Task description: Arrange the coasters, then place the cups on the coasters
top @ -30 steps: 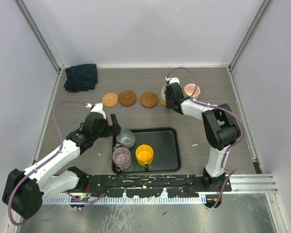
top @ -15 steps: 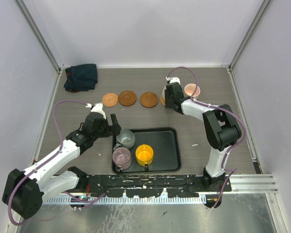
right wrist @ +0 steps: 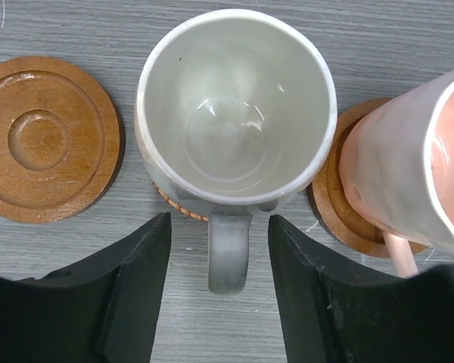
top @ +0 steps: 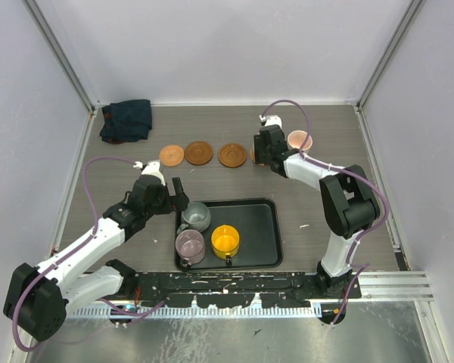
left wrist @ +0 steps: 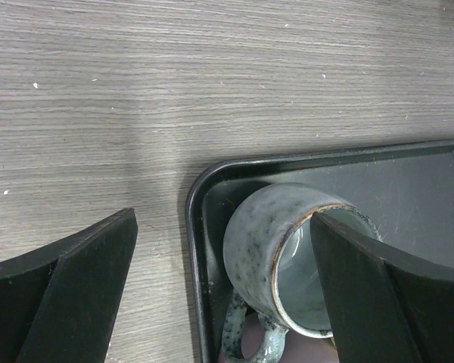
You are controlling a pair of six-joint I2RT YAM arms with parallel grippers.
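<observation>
Nothing readable is showing: no lettering is appearing on the small handled ceramic cups (right wrist: 234, 98), round brown wooden coasters (right wrist: 49, 136) or black rectangular tray (top: 261, 227).

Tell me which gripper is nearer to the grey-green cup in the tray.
Left. The left gripper hangs open just beside the grey-green cup, at the far left corner of the tray. The right gripper is well beyond the tray, at the handle of the white cup.

- Grey wood-grain table (top: 325, 197), walled at the left, right and far sides.
- Dark blue cloth (top: 126, 120), crumpled in the far left corner.
- Five brown coasters (top: 199, 153) in a row across the far half; the three on the left are bare, the two at the right end mostly covered.
- Black tray (top: 268, 242), in the middle towards the near edge.
</observation>
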